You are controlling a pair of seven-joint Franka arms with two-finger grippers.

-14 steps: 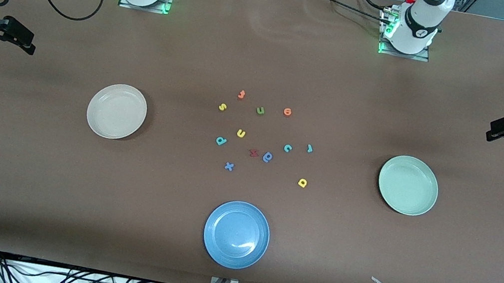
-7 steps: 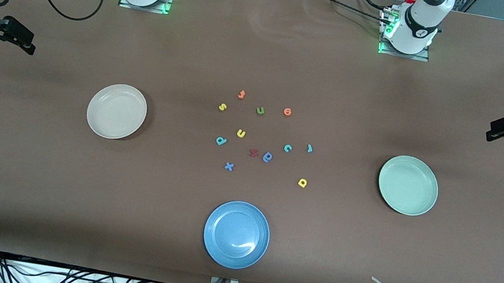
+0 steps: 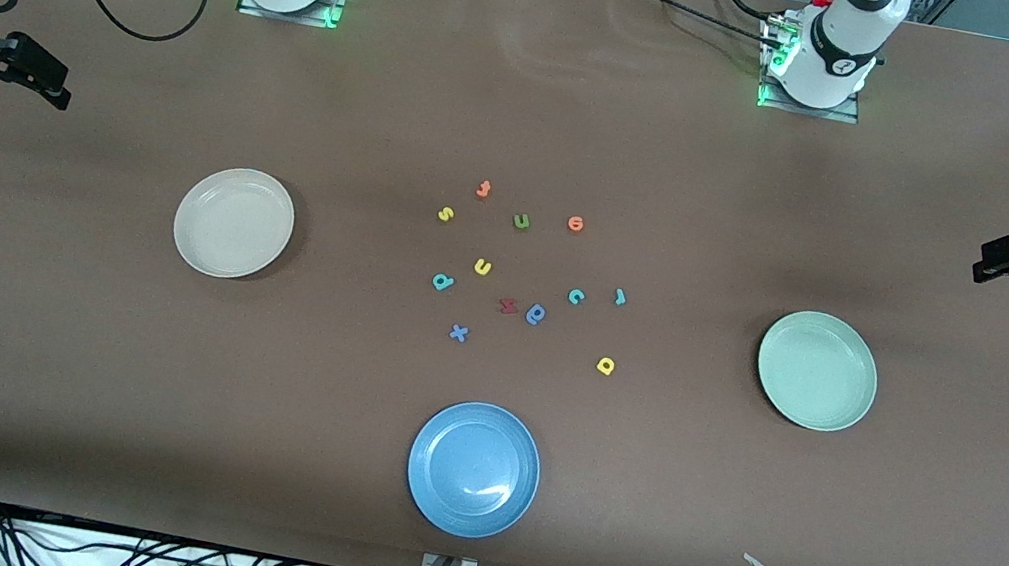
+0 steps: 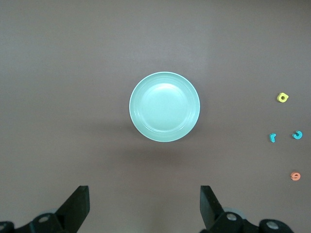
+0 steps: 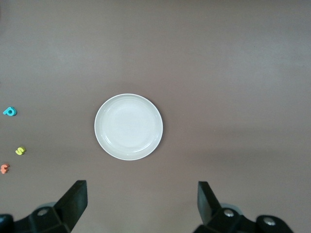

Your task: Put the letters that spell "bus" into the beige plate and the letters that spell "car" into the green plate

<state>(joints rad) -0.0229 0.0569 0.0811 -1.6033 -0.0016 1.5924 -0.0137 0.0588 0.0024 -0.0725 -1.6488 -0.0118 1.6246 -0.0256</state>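
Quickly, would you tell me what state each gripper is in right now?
Left gripper: open, holding nothing, above the green plate.
Right gripper: open, holding nothing, above the beige plate.

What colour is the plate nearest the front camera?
Blue; the blue plate shows best in the front view.

Three plates were counted on the table: one beige plate (image 3: 233, 223), one green plate (image 3: 817, 370) and one blue plate (image 3: 473, 468). Twelve foam letters were counted between them: three yellow, three teal, two orange, two blue, one green and one red.
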